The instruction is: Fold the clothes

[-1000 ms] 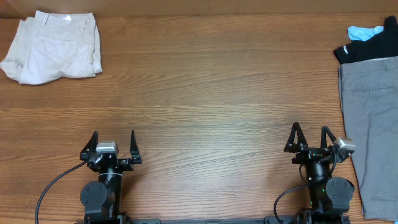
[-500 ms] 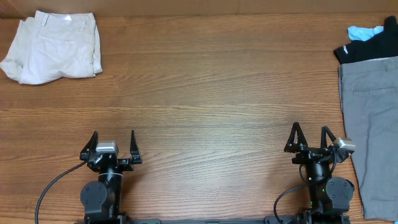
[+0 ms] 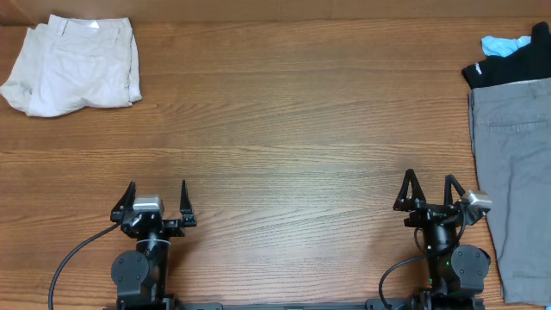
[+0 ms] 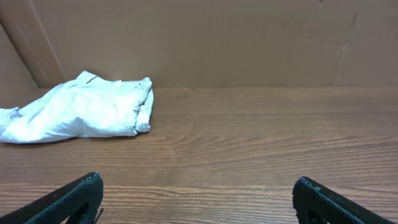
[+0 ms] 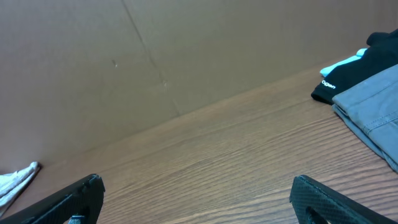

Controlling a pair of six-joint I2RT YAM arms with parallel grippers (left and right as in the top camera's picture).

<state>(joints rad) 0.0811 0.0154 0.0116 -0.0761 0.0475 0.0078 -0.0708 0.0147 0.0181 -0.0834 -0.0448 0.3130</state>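
The grey shorts [image 3: 516, 181] lie flat along the table's right edge, also showing in the right wrist view [image 5: 373, 109]. Cream shorts [image 3: 73, 65] lie folded at the far left corner, and show in the left wrist view [image 4: 87, 109]. A black garment [image 3: 508, 65] and a light-blue one [image 3: 502, 43] sit behind the grey shorts. My left gripper [image 3: 157, 191] is open and empty near the front edge; its fingertips frame bare wood [image 4: 196, 186]. My right gripper [image 3: 428, 182] is open and empty, just left of the grey shorts [image 5: 196, 183].
The wooden table [image 3: 293, 129] spreads between the two piles. A brown cardboard wall [image 4: 205, 37] stands along the far edge. A black cable [image 3: 73, 254] runs from the left gripper toward the front left.
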